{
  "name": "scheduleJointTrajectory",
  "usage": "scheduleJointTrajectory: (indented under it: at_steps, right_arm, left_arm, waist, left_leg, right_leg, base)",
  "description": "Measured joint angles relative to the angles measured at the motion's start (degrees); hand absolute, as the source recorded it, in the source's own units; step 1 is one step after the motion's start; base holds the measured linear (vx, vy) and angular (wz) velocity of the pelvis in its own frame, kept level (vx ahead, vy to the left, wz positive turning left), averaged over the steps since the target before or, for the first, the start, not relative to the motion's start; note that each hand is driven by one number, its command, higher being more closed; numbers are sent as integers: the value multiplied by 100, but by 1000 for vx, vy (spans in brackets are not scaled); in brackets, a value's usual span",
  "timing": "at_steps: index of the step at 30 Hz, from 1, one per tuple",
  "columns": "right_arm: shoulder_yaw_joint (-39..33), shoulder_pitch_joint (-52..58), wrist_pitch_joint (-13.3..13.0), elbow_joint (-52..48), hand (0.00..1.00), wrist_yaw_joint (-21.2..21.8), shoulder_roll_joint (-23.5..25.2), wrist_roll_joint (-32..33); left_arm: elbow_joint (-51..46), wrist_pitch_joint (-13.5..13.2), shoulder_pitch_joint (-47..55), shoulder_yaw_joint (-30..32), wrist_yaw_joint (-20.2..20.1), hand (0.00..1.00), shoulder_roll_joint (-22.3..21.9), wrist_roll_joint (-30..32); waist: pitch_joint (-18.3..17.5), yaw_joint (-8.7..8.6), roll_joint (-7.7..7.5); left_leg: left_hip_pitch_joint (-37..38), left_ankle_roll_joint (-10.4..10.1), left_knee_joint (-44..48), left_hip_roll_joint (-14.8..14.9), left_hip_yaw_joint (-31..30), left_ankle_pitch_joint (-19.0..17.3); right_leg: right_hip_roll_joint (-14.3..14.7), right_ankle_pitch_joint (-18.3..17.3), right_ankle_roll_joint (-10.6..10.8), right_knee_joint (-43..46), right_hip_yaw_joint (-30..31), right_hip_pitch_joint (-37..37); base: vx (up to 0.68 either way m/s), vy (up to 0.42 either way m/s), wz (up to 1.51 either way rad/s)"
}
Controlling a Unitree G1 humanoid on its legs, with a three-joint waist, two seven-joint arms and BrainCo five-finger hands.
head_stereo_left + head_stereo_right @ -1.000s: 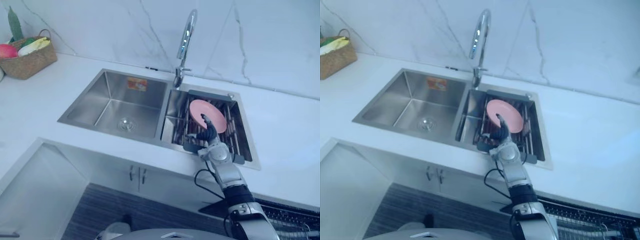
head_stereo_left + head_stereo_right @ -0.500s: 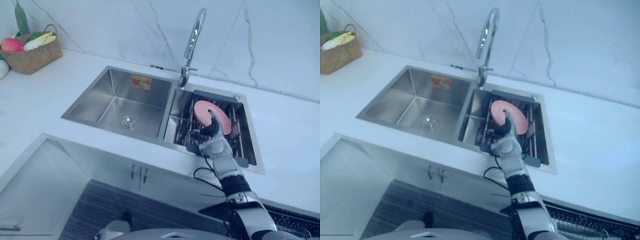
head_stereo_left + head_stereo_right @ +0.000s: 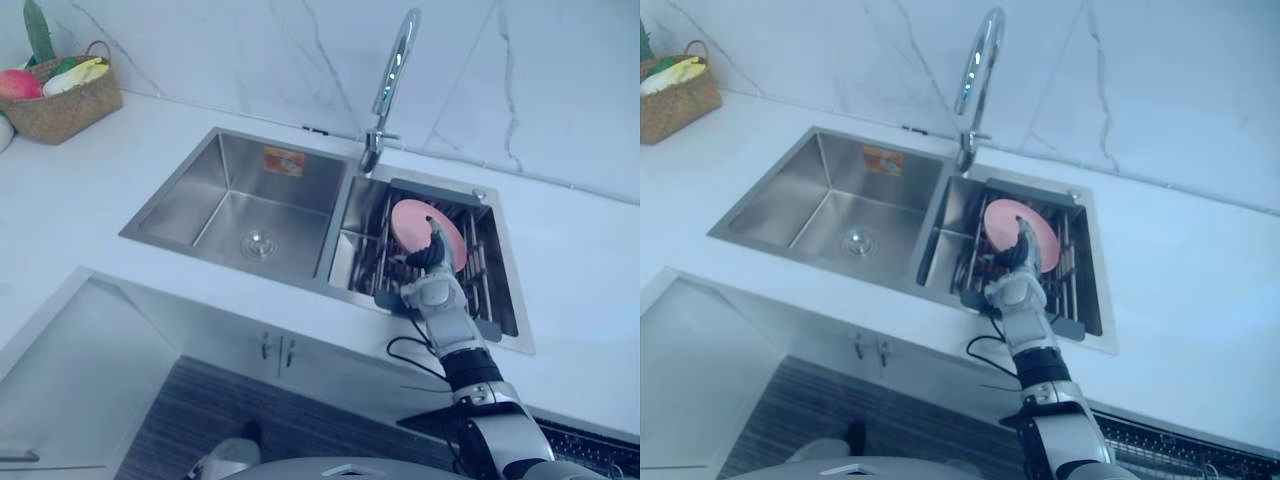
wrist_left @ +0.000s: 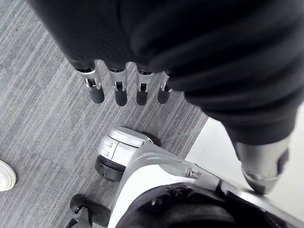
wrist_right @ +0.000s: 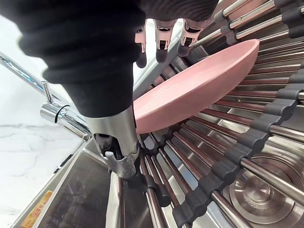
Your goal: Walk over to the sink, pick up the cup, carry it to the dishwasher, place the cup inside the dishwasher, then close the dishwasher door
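A shallow pink dish (image 3: pixel 415 222) stands tilted on edge in the wire drying rack (image 3: pixel 481 268) that fills the sink's right basin. My right hand (image 3: pixel 433 284) reaches into that rack from the front. Its straight fingers (image 5: pixel 161 43) lie just past the pink dish (image 5: pixel 190 95) at its upper rim, while the thumb (image 5: pixel 119 156) stays on the near side; the hand is open and holds nothing. My left hand (image 4: pixel 118 85) hangs low over the grey striped floor with its fingers straight and nothing in them.
The sink's left basin (image 3: pixel 240 200) is bare steel with a drain. A tall faucet (image 3: pixel 392 70) rises behind the divider. A woven basket (image 3: pixel 62 95) of fruit stands at the counter's far left. A dark wire rack (image 3: pixel 1170 452) shows low on the right.
My right hand has pushed further into the rack, its fingers rising from the pink dish's lower edge up across its face. The camera has shifted slightly.
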Motion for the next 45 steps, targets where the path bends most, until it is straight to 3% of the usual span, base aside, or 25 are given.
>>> scheduleJointTrajectory:
  at_steps: [17,39,40,45]
  right_arm:
    - [11,-219,93,403,0,620,-15,-398]
    - [49,-732,282,1295,0,183,-47,-732]
    - [49,-732,290,1310,100,162,-61,-732]
    - [49,-735,357,1340,100,131,-82,-730]
  left_arm:
    - [6,17,-1,0,-4,0,-3,1]
    - [17,13,-52,0,-139,0,135,106]
    - [17,13,-58,-1,-142,0,136,108]
    - [19,17,-61,-1,-164,0,143,107]
  waist:
    - [13,13,13]
    - [96,200,-175]
    - [99,206,-178]
    - [104,216,-185]
  left_leg:
    - [29,6,0,3,49,-25]
    - [15,1,-2,-35,-143,-20]
    - [16,1,-2,-38,-159,-20]
    - [17,-3,-3,-41,-180,-22]
  right_leg:
    - [-1,-16,-24,-7,24,8]
    - [-9,-75,-45,8,-153,101]
    - [-9,-76,-47,8,-166,112]
    - [-7,-94,-78,7,-181,123]
  base:
    - [-7,0,-1]
    - [-1,-2,4]
    - [3,-11,12]
    - [-1,-3,2]
